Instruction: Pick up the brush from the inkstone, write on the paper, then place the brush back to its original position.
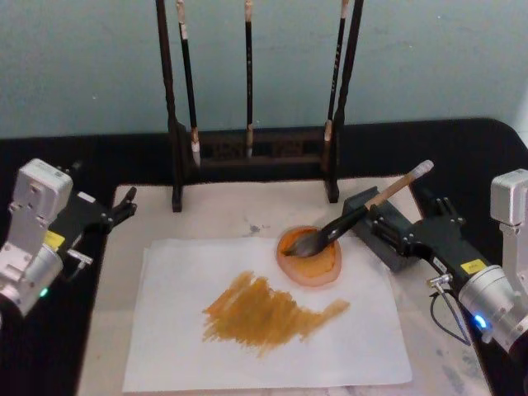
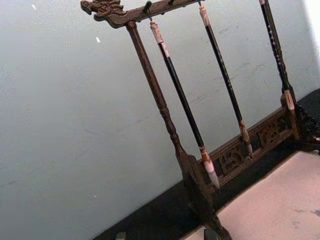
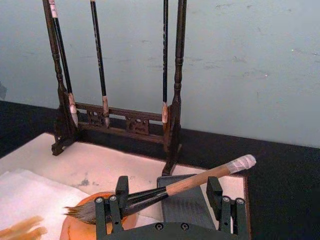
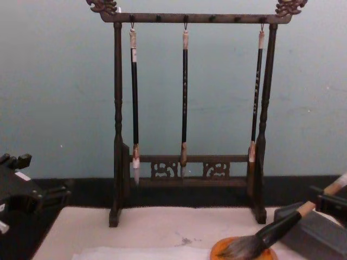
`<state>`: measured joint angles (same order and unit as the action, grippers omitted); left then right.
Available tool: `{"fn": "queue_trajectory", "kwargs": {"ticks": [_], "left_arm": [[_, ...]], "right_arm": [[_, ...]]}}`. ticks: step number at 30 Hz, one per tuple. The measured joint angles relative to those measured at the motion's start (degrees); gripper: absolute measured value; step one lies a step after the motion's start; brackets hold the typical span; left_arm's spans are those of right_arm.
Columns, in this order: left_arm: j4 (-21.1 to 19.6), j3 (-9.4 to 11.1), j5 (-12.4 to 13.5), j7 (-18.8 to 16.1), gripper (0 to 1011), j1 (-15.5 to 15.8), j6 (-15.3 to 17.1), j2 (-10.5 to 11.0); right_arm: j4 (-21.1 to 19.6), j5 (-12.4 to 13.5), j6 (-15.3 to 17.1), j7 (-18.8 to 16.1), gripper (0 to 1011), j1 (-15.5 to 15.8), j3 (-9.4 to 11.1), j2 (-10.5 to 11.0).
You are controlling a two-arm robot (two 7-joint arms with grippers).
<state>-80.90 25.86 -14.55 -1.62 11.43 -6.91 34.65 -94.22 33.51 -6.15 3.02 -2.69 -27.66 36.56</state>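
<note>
Two grippers sit at the sides of our table, and we start with what lies closest to us. Nearest is the paper [image 1: 272, 330], a white sheet on the cream felt mat [image 1: 157, 214], carrying a broad orange-brown smear [image 1: 268, 312] across its middle. Just beyond the smear, at the sheet's far right corner, stands a round orange dish [image 1: 310, 256]. The brush [image 1: 363, 212] rests with its dark bristles in that dish and its handle slanting up and away to the right, across the dark grey inkstone [image 1: 388, 231]; the taped end of the handle sticks out past the stone.

Our right gripper [image 3: 165, 200] is just to the right of the inkstone on the right side of the table. From its wrist camera we see its fingers [image 3: 121, 192] spread wide apart, both on the near side of the brush handle, and neither appears to touch it. The brush is lying on its own support.

Our left gripper [image 1: 124, 205] waits at the left edge of the mat, well apart from the paper; its fingers are wide apart.

Farthest back stands the dark wooden brush rack [image 4: 187, 173], with three thin black-handled brushes [image 4: 184, 97] hanging from its top bar, against the pale blue-green wall [image 4: 54, 86].
</note>
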Motion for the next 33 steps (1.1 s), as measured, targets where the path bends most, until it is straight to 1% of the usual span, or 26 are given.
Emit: {"fn": "queue_trajectory", "kwargs": {"ticks": [33], "left_arm": [[0.00,0.00,0.00,0.00,1010,0.00,0.00,0.00]], "right_arm": [[0.00,0.00,0.00,0.00,1000,0.00,0.00,0.00]]}}
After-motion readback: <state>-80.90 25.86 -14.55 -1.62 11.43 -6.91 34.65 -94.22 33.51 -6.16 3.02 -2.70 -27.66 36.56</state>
